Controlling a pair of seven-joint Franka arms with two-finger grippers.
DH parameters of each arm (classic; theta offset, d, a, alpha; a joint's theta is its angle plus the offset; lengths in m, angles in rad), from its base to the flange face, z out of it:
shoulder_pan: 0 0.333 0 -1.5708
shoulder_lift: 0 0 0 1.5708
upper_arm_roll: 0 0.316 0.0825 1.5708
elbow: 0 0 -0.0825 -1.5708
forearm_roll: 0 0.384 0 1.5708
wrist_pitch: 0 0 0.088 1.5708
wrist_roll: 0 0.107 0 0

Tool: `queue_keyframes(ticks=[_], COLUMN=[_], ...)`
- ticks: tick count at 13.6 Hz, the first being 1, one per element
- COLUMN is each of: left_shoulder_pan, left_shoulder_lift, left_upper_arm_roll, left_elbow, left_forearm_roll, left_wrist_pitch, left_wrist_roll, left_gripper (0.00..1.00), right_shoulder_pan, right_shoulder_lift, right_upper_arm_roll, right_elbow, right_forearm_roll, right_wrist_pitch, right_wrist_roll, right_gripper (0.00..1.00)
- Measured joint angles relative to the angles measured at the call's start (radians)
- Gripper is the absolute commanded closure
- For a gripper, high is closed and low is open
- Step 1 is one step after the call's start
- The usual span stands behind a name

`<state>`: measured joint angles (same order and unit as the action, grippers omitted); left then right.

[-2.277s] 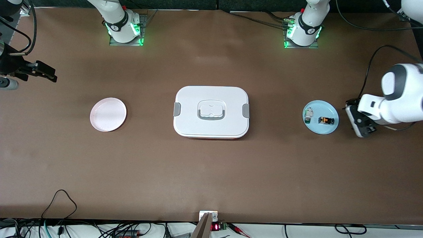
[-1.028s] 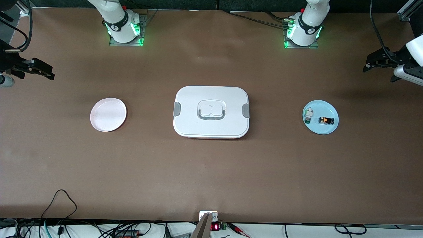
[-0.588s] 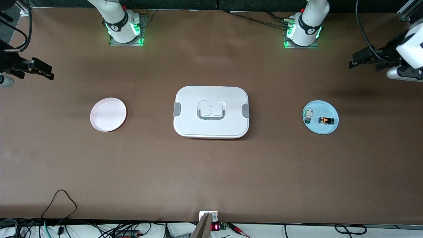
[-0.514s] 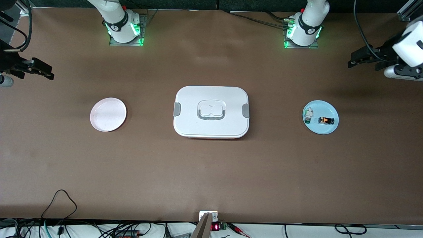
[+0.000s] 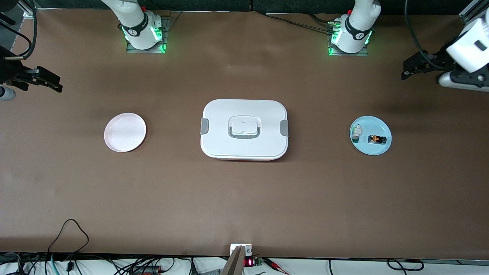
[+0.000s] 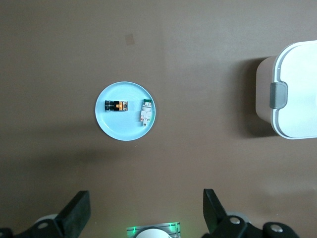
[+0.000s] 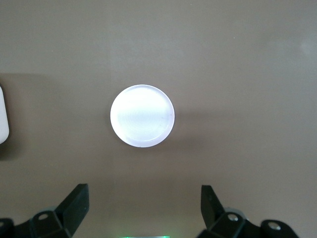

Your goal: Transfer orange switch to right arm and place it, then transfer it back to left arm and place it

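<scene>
The orange switch (image 5: 377,139) (image 6: 116,105) lies on a small blue plate (image 5: 371,149) (image 6: 124,133) toward the left arm's end of the table. The white box (image 5: 244,114) (image 6: 297,89) sits closed at the table's middle. My left gripper (image 5: 407,70) (image 6: 146,207) hangs high over bare table at that arm's end, off to one side of the blue plate, open with nothing between its fingers. My right gripper (image 5: 54,84) (image 7: 143,199) hangs high over bare table at its own end, off to one side of a pink plate (image 5: 125,132) (image 7: 142,115), open and holding nothing.
A small white-and-green part (image 5: 356,133) (image 6: 145,111) lies beside the switch on the blue plate. A corner of the box (image 7: 2,119) shows in the right wrist view. Cables (image 5: 68,233) trail along the table's edge nearest the front camera.
The left arm has risen from beside the blue plate to a raised pose, and its gripper has drifted slightly inward over the last second. The right arm has barely moved.
</scene>
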<state>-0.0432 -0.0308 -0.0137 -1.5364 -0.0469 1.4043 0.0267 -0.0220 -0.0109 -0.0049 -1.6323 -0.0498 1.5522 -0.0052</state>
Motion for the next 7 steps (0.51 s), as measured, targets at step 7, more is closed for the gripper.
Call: queue_keyframes(ticks=[7], left_shoulder_pan=[0.083], left_shoulder_lift=[0.001], left_upper_arm_roll=[-0.061], left_elbow=[0.018], left_forearm_roll=[0.05], left_wrist_pitch=[-0.044], left_wrist_roll=[0.097], left_gripper=[0.0], right_shoulder_pan=[0.0], right_shoulder_lift=[0.0], right_upper_arm_roll=[0.0], right_elbow=[0.011], right_forearm_roll=[0.0], right_wrist_pitch=[-0.006], right_wrist_roll=[0.0], right_gripper=[0.0])
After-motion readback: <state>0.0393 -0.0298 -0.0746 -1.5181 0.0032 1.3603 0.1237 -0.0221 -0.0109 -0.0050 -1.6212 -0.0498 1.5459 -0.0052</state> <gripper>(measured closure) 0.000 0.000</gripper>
